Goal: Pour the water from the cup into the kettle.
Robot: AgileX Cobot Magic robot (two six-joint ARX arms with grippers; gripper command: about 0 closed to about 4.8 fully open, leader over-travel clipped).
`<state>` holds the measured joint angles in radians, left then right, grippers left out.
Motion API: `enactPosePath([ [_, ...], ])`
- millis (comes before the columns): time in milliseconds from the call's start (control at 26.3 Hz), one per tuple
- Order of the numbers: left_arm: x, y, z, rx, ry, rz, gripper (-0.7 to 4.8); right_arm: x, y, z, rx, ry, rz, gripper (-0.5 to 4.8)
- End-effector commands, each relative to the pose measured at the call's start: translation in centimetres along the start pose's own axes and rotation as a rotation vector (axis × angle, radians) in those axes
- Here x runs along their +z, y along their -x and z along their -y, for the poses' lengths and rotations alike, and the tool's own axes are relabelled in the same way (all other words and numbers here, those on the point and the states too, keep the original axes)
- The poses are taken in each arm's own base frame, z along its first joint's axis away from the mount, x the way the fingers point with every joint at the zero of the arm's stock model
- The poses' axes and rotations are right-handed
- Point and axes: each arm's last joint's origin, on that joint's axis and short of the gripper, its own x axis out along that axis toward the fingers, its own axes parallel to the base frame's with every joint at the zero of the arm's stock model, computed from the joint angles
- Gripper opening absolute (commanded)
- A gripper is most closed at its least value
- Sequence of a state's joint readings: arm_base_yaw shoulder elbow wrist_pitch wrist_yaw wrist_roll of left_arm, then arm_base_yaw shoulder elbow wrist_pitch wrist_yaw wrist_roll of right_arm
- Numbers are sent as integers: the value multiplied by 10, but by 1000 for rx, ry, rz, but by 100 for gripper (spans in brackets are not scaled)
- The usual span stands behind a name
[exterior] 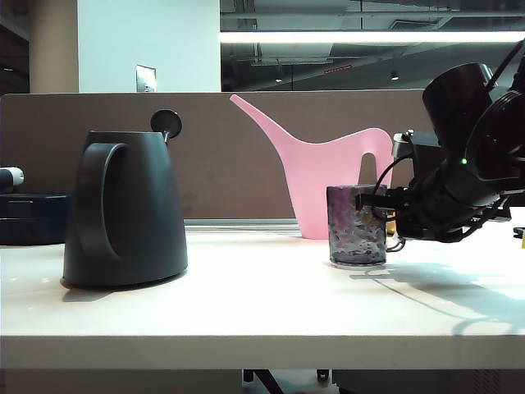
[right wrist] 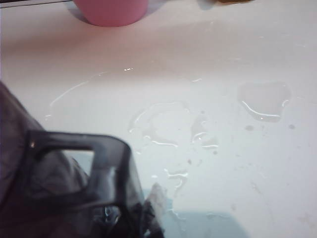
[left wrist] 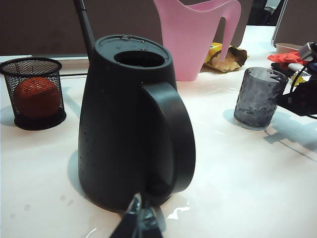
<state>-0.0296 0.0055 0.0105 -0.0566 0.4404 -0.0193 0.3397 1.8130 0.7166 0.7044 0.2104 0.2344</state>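
Pale worktop (exterior: pixel 246 304) ran before a brown partition; the black kettle (exterior: pixel 125 209) stood left, a round head on its long spout, the cup (exterior: pixel 357 225) right, upright before a pink watering can (exterior: pixel 328 176). At the cup's handle sat the right gripper (exterior: pixel 379 199), clenched on it. From the left wrist, the kettle's mouth (left wrist: pixel 139 58) gaped; a mesh pot (left wrist: pixel 33 91) held an orange ball (left wrist: pixel 35 97); the left gripper (left wrist: pixel 140 223) was barely visible, shut on nothing. From the right wrist, the cup's handle (right wrist: pixel 74 166) loomed over puddles (right wrist: pixel 265 99).

Between the cup (exterior: pixel 357 225) and the kettle (exterior: pixel 125 209) you have open table (exterior: pixel 262 304), with the pink watering can (exterior: pixel 328 176) standing just behind the cup.
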Motion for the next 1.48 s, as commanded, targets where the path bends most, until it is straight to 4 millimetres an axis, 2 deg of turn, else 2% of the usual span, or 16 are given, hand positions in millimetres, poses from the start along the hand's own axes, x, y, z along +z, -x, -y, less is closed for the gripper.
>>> enactPosePath([
  [38, 2, 0, 0, 2, -6, 13, -5, -1, -2, 0, -8, 3, 0, -7],
  [190, 2, 0, 0, 2, -6, 13, -5, -4, -2, 1, -4, 10, -36, 0],
  [266, 2, 0, 0, 2, -6, 13, -5, -6, -1, 1, -7, 13, -61, 135],
  [304, 2, 0, 0, 2, -6, 13, -5, -7, -1, 1, -8, 14, -69, 153],
  [381, 2, 0, 0, 2, -6, 13, -5, -7, -1, 1, -8, 15, -77, 154],
  [951, 2, 0, 0, 3, -6, 14, -5, 13, 26, 2, -35, 35, -163, 152],
  [1104, 2, 0, 0, 3, -6, 13, -5, 23, 39, 3, -38, 37, -174, 148],
  [1218, 2, 0, 0, 3, -6, 13, -5, 42, 61, 3, -33, 33, -152, 147],
  [1256, 2, 0, 0, 3, -7, 13, -5, 49, 70, 4, -31, 31, -142, 129],
  [1332, 2, 0, 0, 3, -7, 13, -5, 59, 85, 5, -25, 63, -121, 51],
  [1446, 2, 0, 0, 7, -7, 13, -5, 72, 107, 6, -15, 144, -91, -7],
  [1484, 2, 0, -1, 27, -6, 13, -5, 77, 117, 8, -12, 172, -72, -7],
])
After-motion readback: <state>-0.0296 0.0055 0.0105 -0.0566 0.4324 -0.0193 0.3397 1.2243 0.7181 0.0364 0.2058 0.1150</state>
